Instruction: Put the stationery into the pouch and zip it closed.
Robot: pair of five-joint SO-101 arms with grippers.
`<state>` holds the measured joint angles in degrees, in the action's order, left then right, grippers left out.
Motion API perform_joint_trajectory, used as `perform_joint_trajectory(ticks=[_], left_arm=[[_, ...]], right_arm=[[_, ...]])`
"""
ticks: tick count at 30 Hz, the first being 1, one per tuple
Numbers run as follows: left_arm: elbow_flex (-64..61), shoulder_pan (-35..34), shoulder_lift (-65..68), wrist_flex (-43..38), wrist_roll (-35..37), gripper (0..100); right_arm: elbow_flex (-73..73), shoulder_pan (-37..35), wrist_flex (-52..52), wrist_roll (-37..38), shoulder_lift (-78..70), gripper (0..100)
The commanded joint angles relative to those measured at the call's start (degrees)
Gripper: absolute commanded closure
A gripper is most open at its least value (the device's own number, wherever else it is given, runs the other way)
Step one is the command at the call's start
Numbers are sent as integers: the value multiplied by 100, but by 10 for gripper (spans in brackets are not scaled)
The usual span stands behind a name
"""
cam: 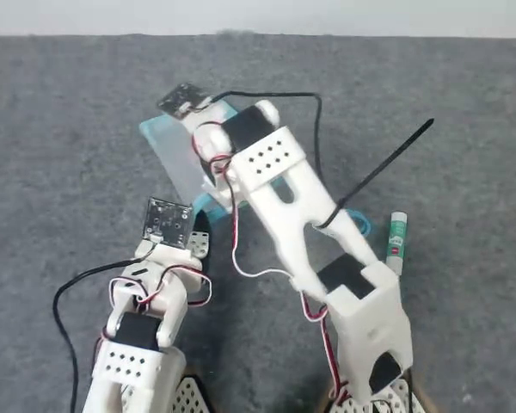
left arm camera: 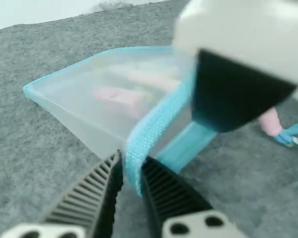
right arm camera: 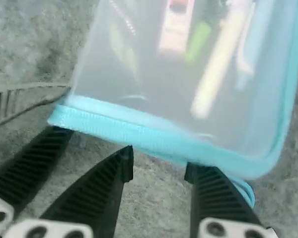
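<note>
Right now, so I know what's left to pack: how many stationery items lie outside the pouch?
1. A glue stick lies on the carpet at the right; the pink piece beside the pouch is part of its strap. More may be hidden under the arms.

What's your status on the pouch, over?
Left gripper shut on pouch edge. Right gripper open at the zipper side. White-green tube lying outside the pouch.
</note>
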<state>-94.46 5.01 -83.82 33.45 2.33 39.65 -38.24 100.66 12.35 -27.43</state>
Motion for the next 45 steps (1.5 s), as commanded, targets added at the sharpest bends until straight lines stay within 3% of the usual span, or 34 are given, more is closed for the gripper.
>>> perform_joint_trajectory(ticks=[1,4,9,14,20,27,35,45], left_arm=[[321,-835,-88,-220,141,988],[312,-818,-88,-211,360,988],[136,457,-88,18,-404,988],[426,-800,-88,26,185,988],[277,-132,-88,79,-167,988],[163,-167,-88,79,-185,988],[163,-158,-88,79,-193,988],[163,-158,-88,70,-193,988]], right_arm=[[-510,576,215,9,409,814],[-1116,901,215,185,884,814],[-2347,1710,189,448,1956,814],[-4492,3231,-646,1389,2826,814],[-6760,4611,-2378,1996,3152,814],[-7323,5376,-2747,2092,3213,814],[-7323,5270,-3336,2031,3178,814],[-6804,4022,-2941,800,3213,814]])
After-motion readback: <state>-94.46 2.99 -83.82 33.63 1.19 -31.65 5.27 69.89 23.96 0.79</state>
